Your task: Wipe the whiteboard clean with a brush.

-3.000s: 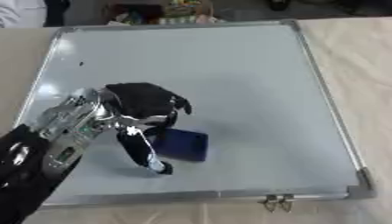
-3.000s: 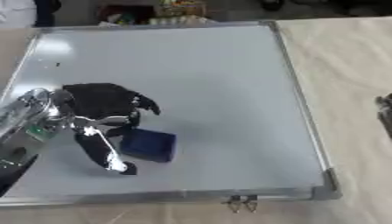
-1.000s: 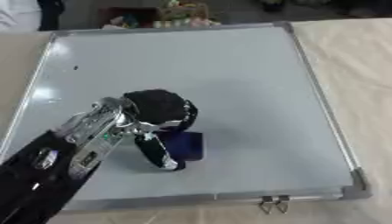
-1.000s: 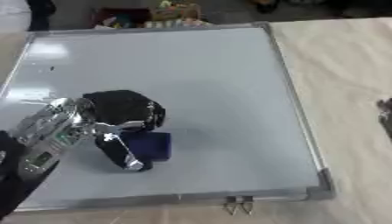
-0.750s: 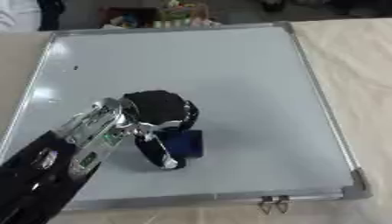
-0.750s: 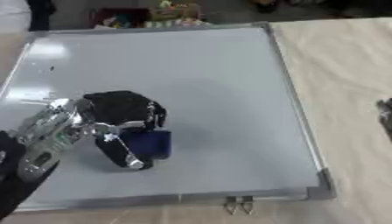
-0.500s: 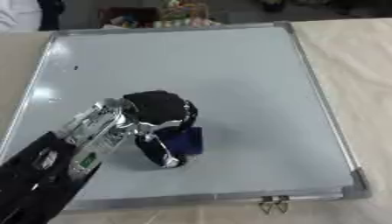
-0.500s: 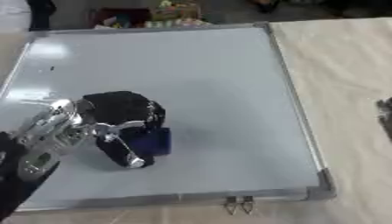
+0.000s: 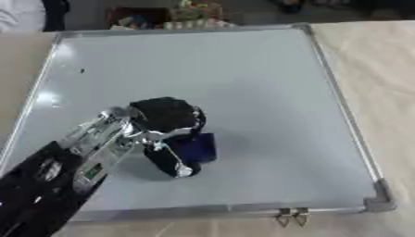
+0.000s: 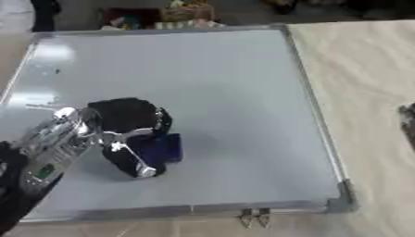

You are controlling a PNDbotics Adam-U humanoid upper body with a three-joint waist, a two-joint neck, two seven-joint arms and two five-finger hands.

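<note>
A large whiteboard (image 9: 235, 78) in a silver frame lies flat on the tan table. My left hand (image 9: 166, 118) hovers over its lower left part, fingers and thumb curled round a dark blue brush (image 9: 197, 146) that rests on the board. A small dark mark (image 9: 81, 71) shows near the board's upper left. At the right edge of the right eye view a dark sliver of my right hand (image 10: 408, 120) shows over the table; its fingers cannot be made out.
A box of small colourful items (image 9: 166, 14) stands beyond the board's far edge. Two metal clips (image 9: 292, 215) stick out from the board's near edge. Bare tan table (image 9: 381, 69) lies to the right of the board.
My left hand closed round the blue brush, which it only touched three seconds ago. Over the last second hand and brush have barely moved.
</note>
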